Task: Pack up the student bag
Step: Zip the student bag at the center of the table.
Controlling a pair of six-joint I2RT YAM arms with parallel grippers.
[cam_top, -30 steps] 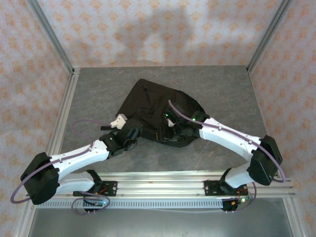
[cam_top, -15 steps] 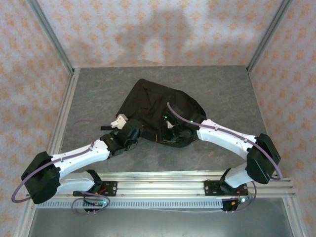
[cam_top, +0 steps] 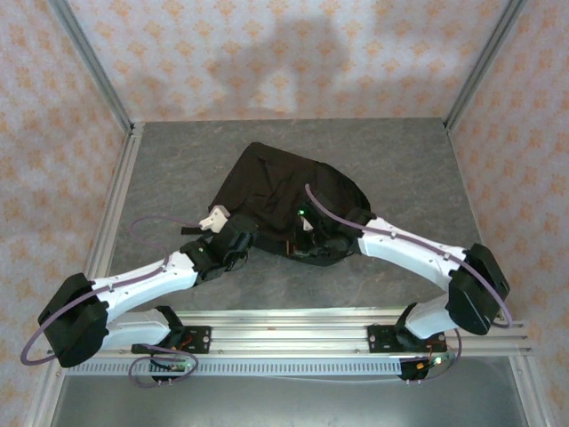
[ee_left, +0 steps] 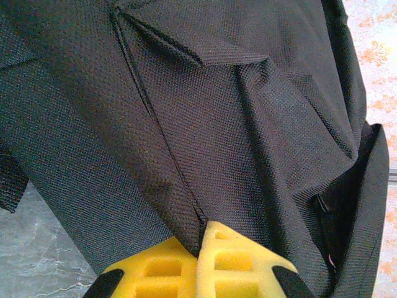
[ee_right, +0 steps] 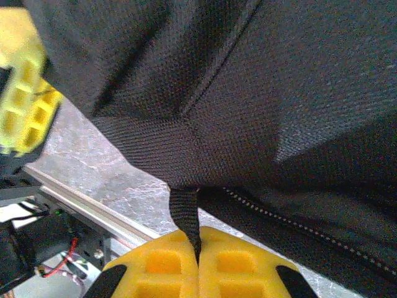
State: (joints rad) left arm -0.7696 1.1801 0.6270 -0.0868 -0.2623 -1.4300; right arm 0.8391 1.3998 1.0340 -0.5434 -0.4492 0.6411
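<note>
Both grippers clamped on the near edge of the student bag [cam_top: 267, 178].
In the overhead view the bag lies at mid-frame on the table [cam_top: 169, 160], its bulk extending toward the upper frame from both tools. The left gripper [ee_left: 200, 245] is closed on a fold of bag fabric at the lower-left edge. The right gripper [ee_right: 197, 248] pinches a webbing tab [ee_right: 184, 211] at the lower-centre edge. Neither arm is nearer.

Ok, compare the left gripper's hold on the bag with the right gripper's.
The left gripper pinches a fold of the student bag's fabric; the right gripper pinches a narrow webbing strap. The left gripper is at the bag's left side, the right gripper at its near edge. Both are shut on the bag.
</note>
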